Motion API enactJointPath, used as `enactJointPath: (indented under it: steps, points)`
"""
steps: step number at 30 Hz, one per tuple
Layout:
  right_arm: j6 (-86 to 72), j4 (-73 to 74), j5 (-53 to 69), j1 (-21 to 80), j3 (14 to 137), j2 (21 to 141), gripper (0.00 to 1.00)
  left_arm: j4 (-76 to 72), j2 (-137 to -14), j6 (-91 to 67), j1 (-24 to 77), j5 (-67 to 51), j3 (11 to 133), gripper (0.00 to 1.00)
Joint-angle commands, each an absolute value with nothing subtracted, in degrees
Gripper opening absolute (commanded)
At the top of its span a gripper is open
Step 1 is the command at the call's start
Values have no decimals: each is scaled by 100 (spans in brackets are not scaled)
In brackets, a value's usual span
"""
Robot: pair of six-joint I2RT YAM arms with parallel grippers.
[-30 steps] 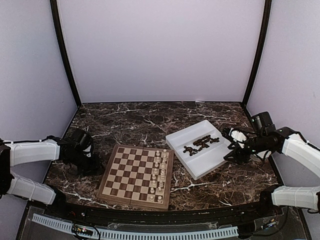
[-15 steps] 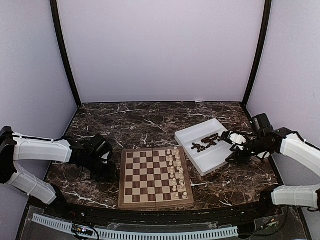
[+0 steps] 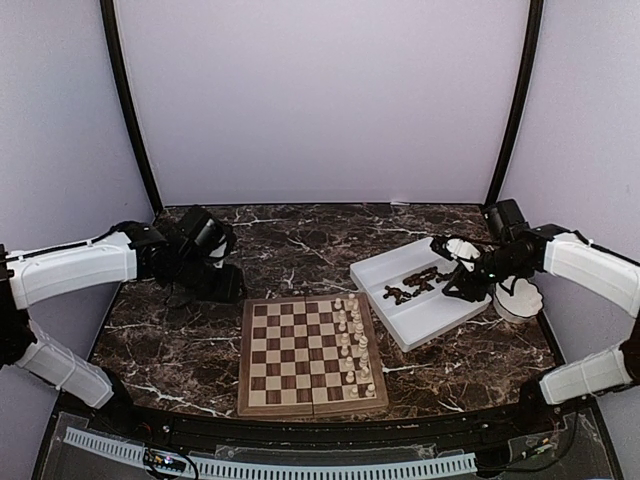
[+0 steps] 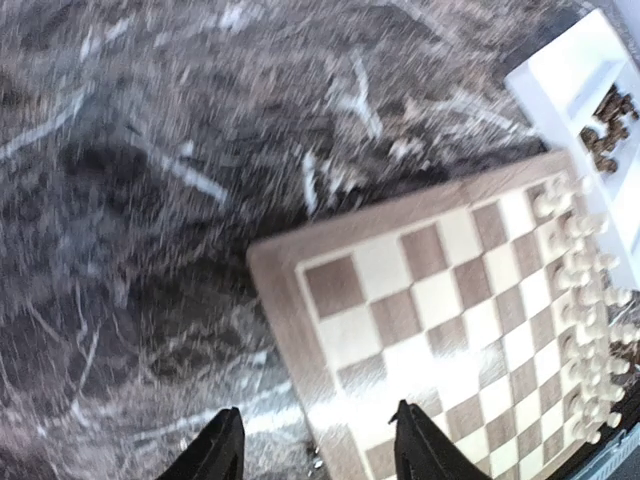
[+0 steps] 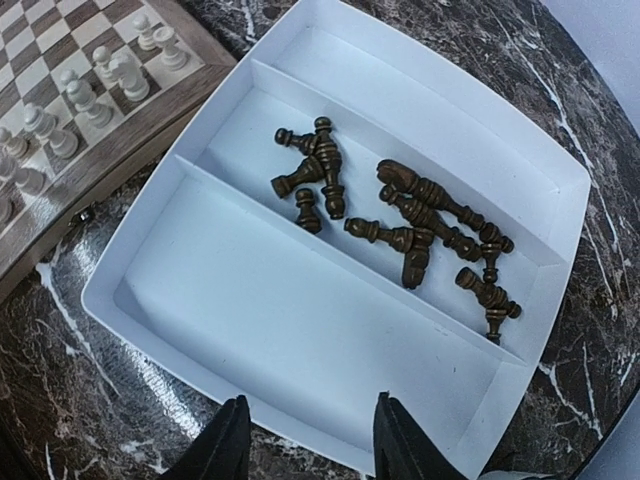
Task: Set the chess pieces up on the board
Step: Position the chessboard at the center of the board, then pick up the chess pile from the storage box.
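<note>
The board lies at the table's front centre, with cream-white pieces along its right side. The dark chess pieces lie in a heap in the middle compartment of a white tray, right of the board; the same heap of dark chess pieces shows from above. My right gripper hangs open over the tray's near compartment, holding nothing. My left gripper is open and empty above the board's left rear corner. That same left gripper is lifted off the table.
Dark marble table with purple walls on three sides. The tray sits askew, its left corner close to the board's right rear corner. A small white object lies on the table just right of the tray.
The board slid right toward the tray, pushed by the left gripper, which has since lifted and drawn back toward the rear. The right gripper shifted over the tray and its jaws narrowed.
</note>
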State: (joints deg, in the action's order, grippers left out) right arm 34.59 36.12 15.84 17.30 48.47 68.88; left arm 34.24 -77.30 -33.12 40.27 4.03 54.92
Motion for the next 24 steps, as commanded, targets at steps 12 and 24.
enactJointPath:
  steps: [12, 24]
  points:
    - [3530, 3884, 1158, 1885, 7625, 10276, 29, 1784, -9776, -733, 3422, -1198, 8260, 55]
    - [4394, 4859, 1432, 2286, 8470, 11424, 34, 835, -9891, -531, 3098, -1841, 7716, 55]
